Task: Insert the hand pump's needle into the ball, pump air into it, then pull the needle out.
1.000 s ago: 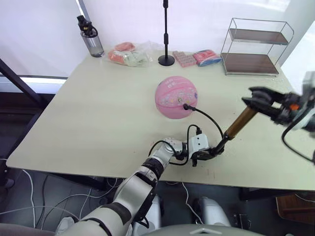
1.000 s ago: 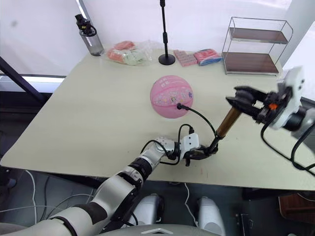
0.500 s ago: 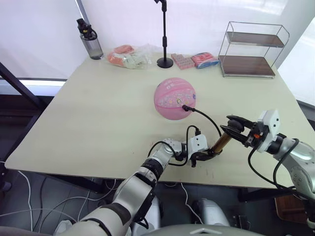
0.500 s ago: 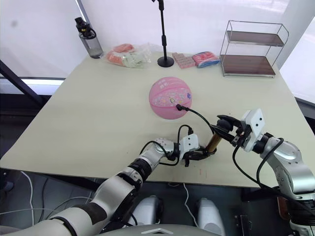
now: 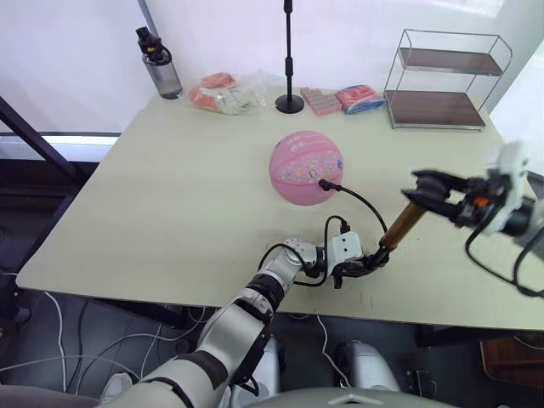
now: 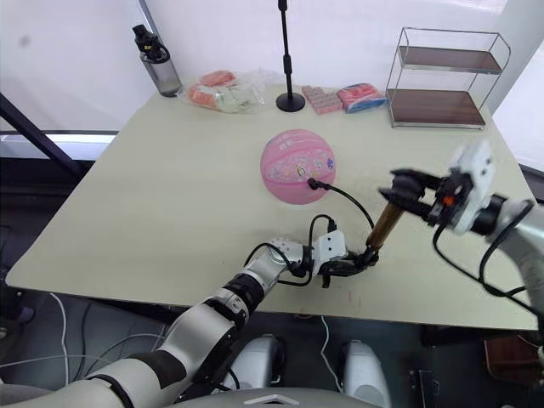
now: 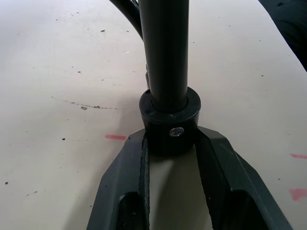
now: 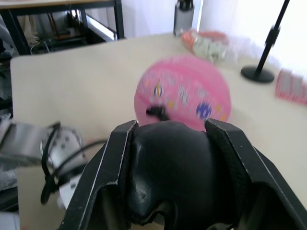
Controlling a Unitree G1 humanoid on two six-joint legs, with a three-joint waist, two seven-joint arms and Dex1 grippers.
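While the needle (image 5: pixel 323 183) sits in the ball (image 5: pixel 306 167) at mid-bench (image 5: pixel 170 212) and the pump (image 5: pixel 399 228) base is clamped by the left tool (image 5: pixel 364 265), the handle, pushed down half a second ago, is raised again by the right tool (image 5: pixel 425 185) closed on it, so pumping is judged under way.

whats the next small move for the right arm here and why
Probably push the handle down for another stroke. The right gripper holds the hand pump handle with the rod drawn out, the left gripper clamps its base on the table, and the needle sits in the round ball.
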